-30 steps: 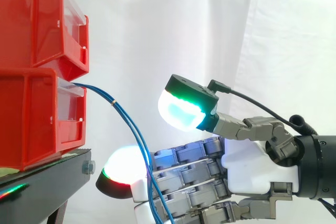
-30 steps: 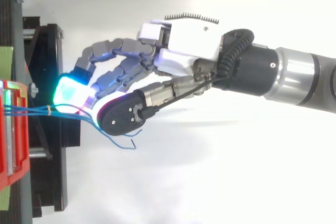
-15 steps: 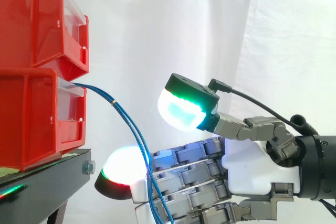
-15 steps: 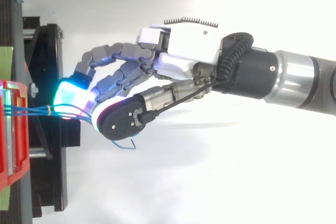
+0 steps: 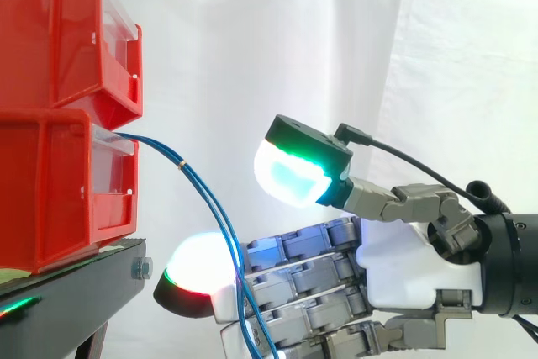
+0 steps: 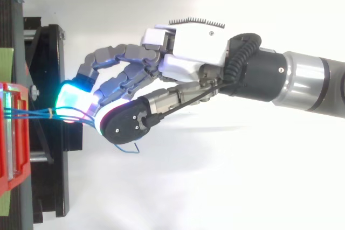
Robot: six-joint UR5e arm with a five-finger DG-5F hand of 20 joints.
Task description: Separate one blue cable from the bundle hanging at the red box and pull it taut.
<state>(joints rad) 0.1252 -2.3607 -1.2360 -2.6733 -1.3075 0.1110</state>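
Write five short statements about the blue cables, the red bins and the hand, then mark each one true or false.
1. The blue cables come out of the lower red bin. True.
2. The cables are pulled taut. False: they hang down in a slack curve past the fingers.
3. The thumb of the hand is clamped down on the fingers. False: in the side view it is raised well above them, with a gap.
4. A small band ties the cables together near the bin. True.
5. The bins sit on a white stand. False: the stand is black.
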